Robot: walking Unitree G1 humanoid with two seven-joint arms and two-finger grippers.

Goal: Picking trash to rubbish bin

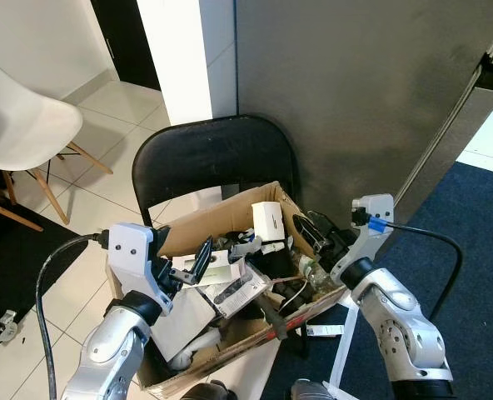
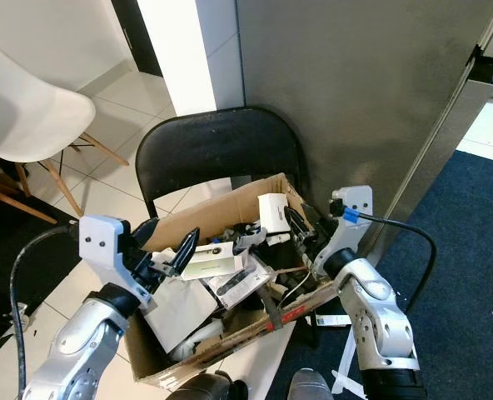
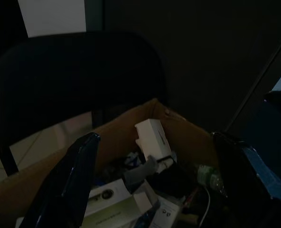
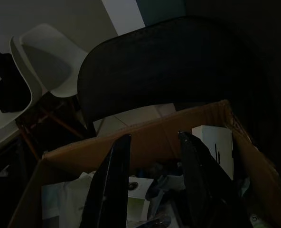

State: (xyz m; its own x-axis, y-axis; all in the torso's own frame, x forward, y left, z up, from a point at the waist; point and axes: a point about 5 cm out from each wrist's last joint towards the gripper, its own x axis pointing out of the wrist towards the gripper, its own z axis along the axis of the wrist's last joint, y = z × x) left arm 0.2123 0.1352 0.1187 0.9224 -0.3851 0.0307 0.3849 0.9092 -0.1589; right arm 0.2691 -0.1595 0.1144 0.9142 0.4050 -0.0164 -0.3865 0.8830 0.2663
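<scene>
An open cardboard box (image 1: 221, 218) stands on the seat of a black chair (image 1: 213, 158), packed with trash. Inside are a small white carton (image 1: 266, 221) standing at the back, a flat white labelled box (image 1: 216, 265), a plastic bottle (image 1: 313, 271), cables and wrappers. My left gripper (image 1: 188, 260) hovers open over the box's left side, with nothing between its fingers (image 3: 79, 175). Over the right rim, my right gripper (image 1: 311, 225) is open too, its fingers (image 4: 117, 180) pointing into the box toward the white carton (image 4: 215, 147).
A white shell chair (image 1: 22, 121) with wooden legs stands at the far left on pale tiles. A dark grey wall (image 1: 355, 100) rises right behind the black chair. Dark blue carpet (image 1: 480, 242) lies to the right, and a paper scrap (image 1: 317, 331) is on the floor under the box.
</scene>
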